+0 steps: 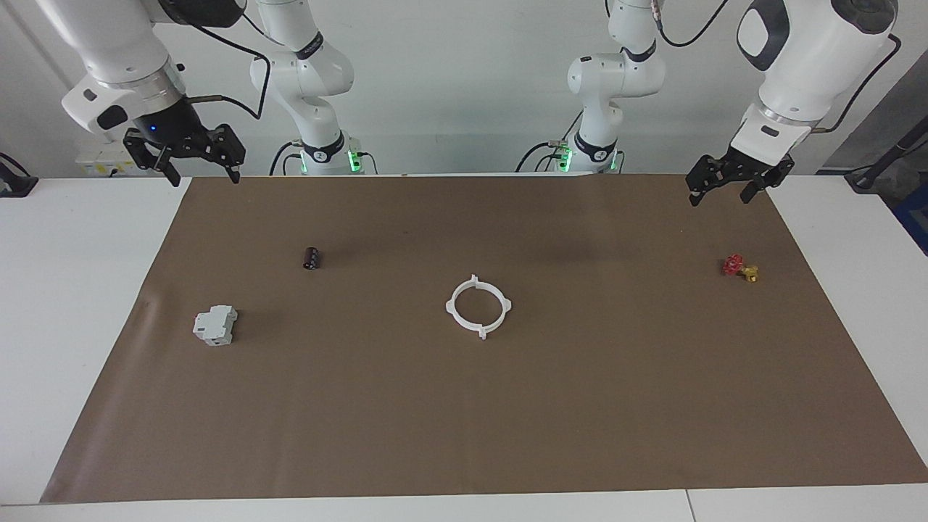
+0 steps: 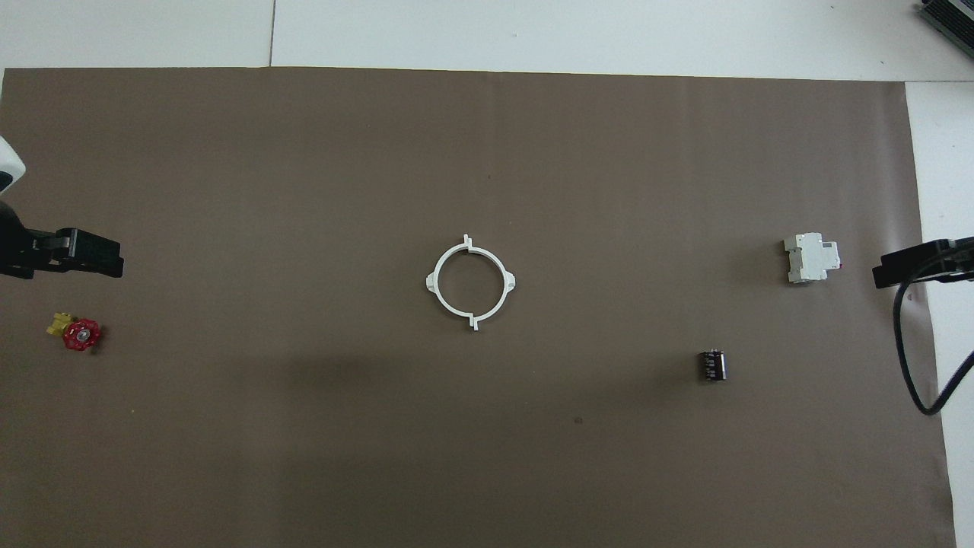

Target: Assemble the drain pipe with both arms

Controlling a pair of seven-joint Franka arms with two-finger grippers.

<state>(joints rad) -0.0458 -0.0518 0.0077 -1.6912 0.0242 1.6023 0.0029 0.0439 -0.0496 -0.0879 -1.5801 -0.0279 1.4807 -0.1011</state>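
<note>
Drain pipe [image 1: 478, 307] – two white half-rings joined, flat ring, mid-mat, untouched

Both grippers [image 2: 76, 255] perhaps edge-cropped overhead

Left gripper [image 1: 719, 188] hangs raised at the facing view's upper right, fingers spread wide, while the right gripper [image 1: 201, 168] hovers upper left, equally agape.
</note>
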